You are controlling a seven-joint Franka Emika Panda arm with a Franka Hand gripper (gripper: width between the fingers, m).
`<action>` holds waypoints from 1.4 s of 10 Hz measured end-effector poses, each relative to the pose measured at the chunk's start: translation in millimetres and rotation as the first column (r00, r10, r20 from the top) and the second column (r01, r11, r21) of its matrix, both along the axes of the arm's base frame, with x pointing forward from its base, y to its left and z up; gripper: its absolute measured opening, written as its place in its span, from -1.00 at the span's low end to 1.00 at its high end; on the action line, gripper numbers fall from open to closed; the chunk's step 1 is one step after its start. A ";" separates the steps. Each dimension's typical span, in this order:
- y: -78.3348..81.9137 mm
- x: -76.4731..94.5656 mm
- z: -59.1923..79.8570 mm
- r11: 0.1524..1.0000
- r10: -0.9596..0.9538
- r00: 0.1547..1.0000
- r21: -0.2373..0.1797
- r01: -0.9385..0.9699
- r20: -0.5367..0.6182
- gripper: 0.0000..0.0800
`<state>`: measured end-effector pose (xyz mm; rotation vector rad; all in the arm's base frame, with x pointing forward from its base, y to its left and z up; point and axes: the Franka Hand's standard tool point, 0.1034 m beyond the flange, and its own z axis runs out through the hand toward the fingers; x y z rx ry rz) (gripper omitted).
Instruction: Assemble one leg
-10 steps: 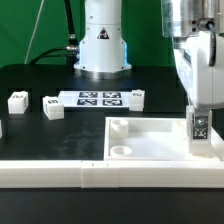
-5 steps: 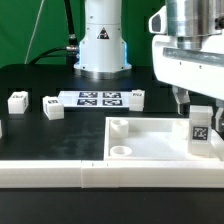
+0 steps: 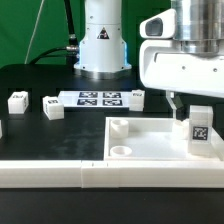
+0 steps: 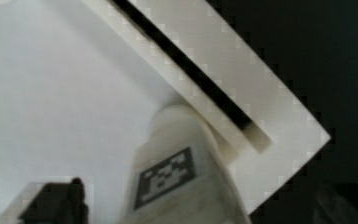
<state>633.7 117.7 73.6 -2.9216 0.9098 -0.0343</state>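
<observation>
The leg (image 3: 201, 131), a white post with a black-and-white tag facing the camera, stands upright in the near corner socket of the large white tray-like panel (image 3: 150, 140) at the exterior view's right. My gripper (image 3: 189, 99) hangs just above the leg's top, open and holding nothing. In the wrist view the leg (image 4: 197, 168) rises between my two dark fingers (image 4: 53, 201), with a gap on each side, against the panel's raised rim (image 4: 211, 75).
Four loose white legs lie on the black table: three at the left (image 3: 17, 100) (image 3: 52, 108) and one by the marker board's end (image 3: 137, 96). The marker board (image 3: 98, 98) lies before the robot base (image 3: 102, 50). A white rail (image 3: 70, 175) runs along the front.
My gripper has let go of the leg and turned about it. The leg stays upright in the panel's corner.
</observation>
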 end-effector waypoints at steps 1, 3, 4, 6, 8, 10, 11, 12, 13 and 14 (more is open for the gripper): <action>-0.9 0.0 1.0 0.998 0.068 0.998 -0.004 -0.068 -0.003 0.62; -1.6 0.4 3.3 0.969 0.247 0.969 -0.019 -0.246 0.010 0.62; -1.9 0.3 3.0 0.963 0.268 0.963 -0.021 -0.268 0.011 0.62; -1.9 0.3 2.9 0.963 0.268 0.963 -0.021 -0.268 0.011 0.29; -2.8 0.3 2.8 0.965 0.262 0.965 -0.022 -0.262 0.010 -0.27; -4.5 0.7 2.3 0.975 0.222 0.975 -0.019 -0.222 0.013 -0.27; -5.0 0.7 2.1 0.987 0.159 0.987 -0.011 -0.159 0.020 -0.27; -5.3 0.6 2.0 1.000 -0.015 1.000 0.001 0.015 0.018 -0.27; -5.4 0.6 2.0 0.989 -0.145 0.989 0.013 0.145 0.013 -0.27; -5.8 0.8 1.9 0.956 -0.293 0.956 0.029 0.293 0.000 -0.27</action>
